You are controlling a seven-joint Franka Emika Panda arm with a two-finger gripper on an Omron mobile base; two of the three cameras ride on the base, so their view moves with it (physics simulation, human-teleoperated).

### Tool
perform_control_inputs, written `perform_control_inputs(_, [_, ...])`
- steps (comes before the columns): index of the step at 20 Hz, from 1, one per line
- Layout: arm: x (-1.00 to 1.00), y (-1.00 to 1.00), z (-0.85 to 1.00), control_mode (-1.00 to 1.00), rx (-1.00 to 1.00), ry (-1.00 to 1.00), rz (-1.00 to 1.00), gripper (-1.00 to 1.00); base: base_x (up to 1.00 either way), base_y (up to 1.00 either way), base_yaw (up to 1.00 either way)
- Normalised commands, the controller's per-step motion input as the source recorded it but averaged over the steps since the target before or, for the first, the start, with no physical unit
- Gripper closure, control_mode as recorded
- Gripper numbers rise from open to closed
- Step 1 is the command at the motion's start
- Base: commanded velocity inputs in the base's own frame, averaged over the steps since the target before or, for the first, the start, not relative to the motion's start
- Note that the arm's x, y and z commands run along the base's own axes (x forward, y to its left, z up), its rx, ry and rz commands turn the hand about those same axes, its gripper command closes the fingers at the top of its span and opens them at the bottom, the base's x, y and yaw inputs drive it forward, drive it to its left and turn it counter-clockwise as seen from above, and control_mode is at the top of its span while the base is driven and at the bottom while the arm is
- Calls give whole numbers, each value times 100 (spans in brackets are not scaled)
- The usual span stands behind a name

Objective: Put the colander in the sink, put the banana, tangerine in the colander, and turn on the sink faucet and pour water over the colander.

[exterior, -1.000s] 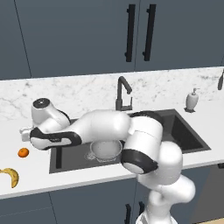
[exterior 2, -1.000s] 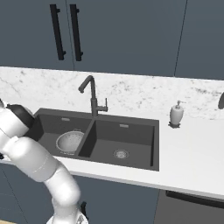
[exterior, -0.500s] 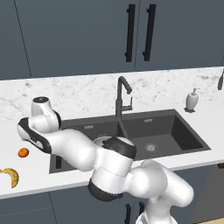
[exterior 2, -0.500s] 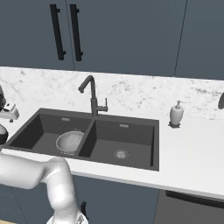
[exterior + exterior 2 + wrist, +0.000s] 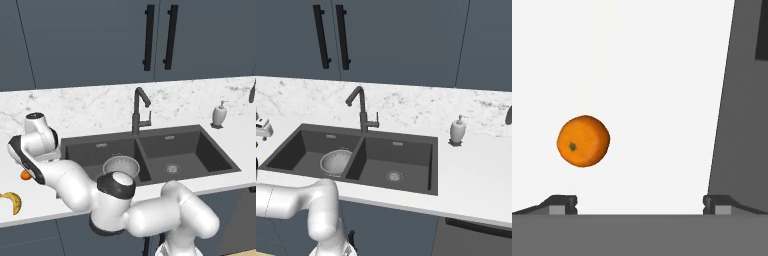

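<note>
I've swung the arm (image 5: pixel 75 182) left along the counter's (image 5: pixel 75 107) front edge; its elbow now hides the sink's (image 5: pixel 200 150) front-left rim.

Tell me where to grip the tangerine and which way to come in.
Take the tangerine across its widest middle, coming straight down from above. It is round, so no side grips better, and it sits alone on the counter with room around it. The gripper is open, but the fruit sits off-centre toward one fingertip, so probably centre it first.
</note>
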Motion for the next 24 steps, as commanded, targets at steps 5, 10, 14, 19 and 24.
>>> perform_control_inputs(5, [5, 14, -23, -100, 0, 1, 0, -100, 0, 0, 0])
perform_control_inputs(10, [1, 33, -19, -100, 0, 2, 0, -100, 0, 0, 0])
perform_control_inputs(14, [0, 32, -9, -100, 0, 0, 0, -100, 0, 0, 0])
perform_control_inputs(19, [4, 9, -21, -100, 0, 0, 0, -100, 0, 0, 0])
perform_control_inputs(24, [15, 5, -25, -100, 0, 0, 0, -100, 0, 0, 0])
